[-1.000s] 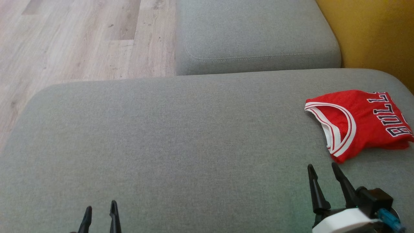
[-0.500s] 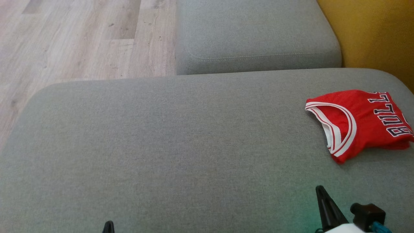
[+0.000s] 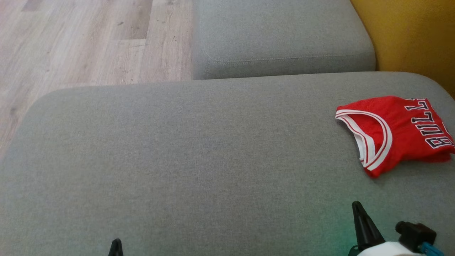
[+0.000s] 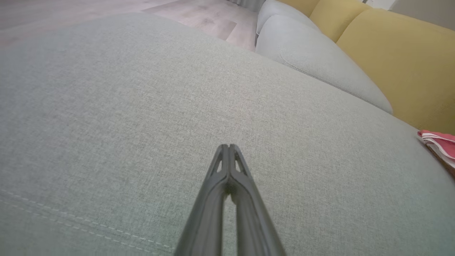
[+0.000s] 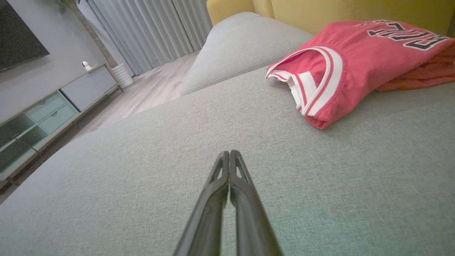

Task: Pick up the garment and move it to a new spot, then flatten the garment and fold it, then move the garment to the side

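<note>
Red garment (image 3: 394, 131) lies folded near the cushion (image 3: 213, 160) edge; left gripper (image 4: 229, 146) and right gripper (image 5: 229, 152), both closed and empty, could snag its folds on a low pass.

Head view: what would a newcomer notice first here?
The folded red mesh jersey with white trim, lying at the right edge of the wide grey fabric cushion. Next, the mustard-yellow backrest at top right. The left gripper and right gripper, both shut, sit at the bottom edge.
</note>
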Tool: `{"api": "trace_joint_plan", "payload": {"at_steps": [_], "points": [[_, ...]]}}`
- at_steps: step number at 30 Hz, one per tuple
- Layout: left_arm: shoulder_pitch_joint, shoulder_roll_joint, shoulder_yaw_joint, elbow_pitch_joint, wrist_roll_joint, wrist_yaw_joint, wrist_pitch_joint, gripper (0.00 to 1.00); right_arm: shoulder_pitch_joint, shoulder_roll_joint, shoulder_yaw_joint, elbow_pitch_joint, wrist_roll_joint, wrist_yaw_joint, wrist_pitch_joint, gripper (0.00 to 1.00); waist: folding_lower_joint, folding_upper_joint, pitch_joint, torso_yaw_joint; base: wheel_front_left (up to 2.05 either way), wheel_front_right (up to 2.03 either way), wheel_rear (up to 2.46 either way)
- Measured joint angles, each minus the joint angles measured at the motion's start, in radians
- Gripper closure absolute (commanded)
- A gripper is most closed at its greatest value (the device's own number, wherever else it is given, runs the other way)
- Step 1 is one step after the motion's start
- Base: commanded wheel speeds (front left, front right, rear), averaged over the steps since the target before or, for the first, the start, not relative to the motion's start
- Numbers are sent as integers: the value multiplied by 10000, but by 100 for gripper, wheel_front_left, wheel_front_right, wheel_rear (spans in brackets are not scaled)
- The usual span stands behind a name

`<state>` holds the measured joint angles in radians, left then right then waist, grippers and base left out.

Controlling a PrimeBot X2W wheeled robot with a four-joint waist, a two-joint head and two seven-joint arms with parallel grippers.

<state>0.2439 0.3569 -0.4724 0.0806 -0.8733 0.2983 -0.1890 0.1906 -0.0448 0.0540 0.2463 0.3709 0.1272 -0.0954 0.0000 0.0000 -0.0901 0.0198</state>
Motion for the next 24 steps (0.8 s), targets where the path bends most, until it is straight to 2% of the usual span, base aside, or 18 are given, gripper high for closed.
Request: {"api": "trace_joint_plan", "payload": {"at_steps": [24], "points": [[-618, -610, 1085, 416, -1590, -882, 571, 100, -486, -12, -272, 59, 2690, 0, 328, 100, 0, 0, 197, -42, 0, 0, 0]]}}
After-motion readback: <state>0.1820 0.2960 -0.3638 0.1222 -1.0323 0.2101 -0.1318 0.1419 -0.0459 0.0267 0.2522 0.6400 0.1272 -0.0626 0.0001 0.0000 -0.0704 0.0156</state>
